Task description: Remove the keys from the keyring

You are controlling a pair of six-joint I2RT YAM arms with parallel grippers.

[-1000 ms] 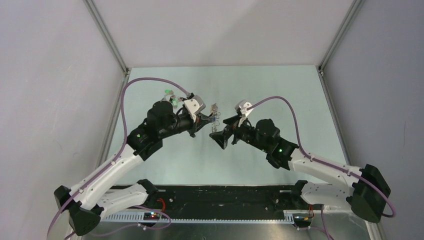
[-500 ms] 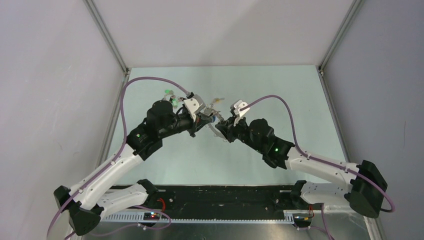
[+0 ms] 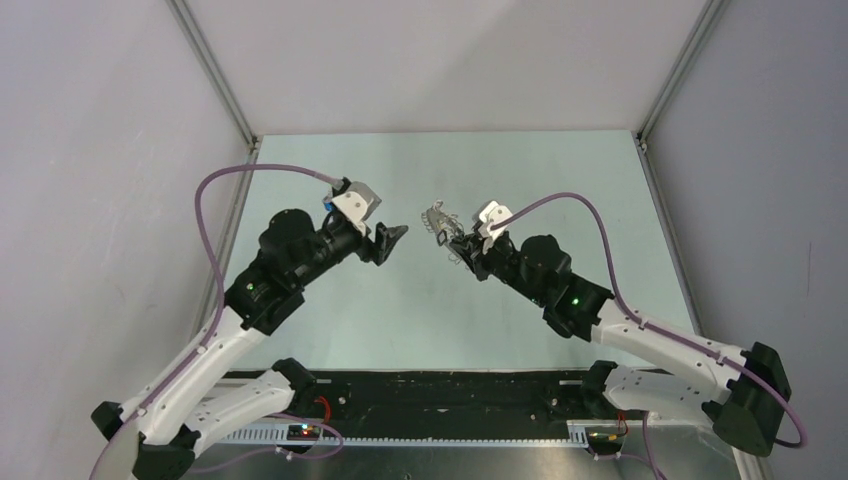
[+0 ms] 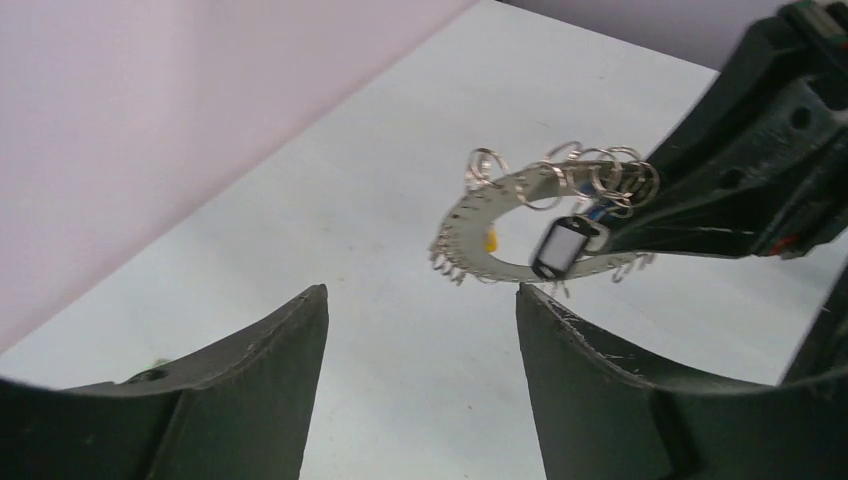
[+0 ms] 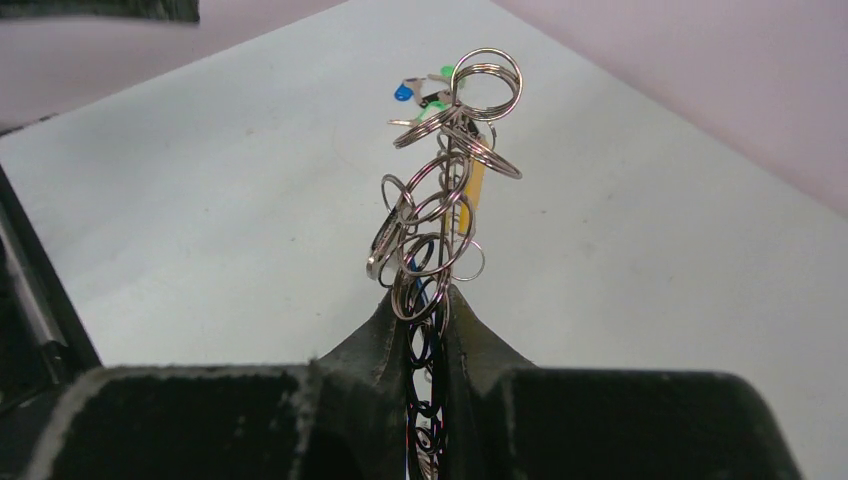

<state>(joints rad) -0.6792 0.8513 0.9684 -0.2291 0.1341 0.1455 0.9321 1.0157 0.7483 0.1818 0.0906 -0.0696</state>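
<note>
Pale table (image 3: 400, 310), walled on three sides. Left gripper (image 3: 392, 238): jaws spread wide, nothing between them, pointed at the keyring and well apart from it. Right gripper (image 3: 455, 246): clamped on the keyring's (image 3: 437, 217) near edge, holding it off the table, small loops bunched at the pinch. Keys on the ring: black-headed key (image 4: 557, 247), yellow (image 5: 475, 185), blue (image 5: 402, 93).

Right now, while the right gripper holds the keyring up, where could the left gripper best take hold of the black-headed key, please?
Probably by its head, the broadest part of the black-headed key, which dangles from the keyring beside the right gripper. The open left gripper faces it, so come straight in, pinching its edges.
</note>
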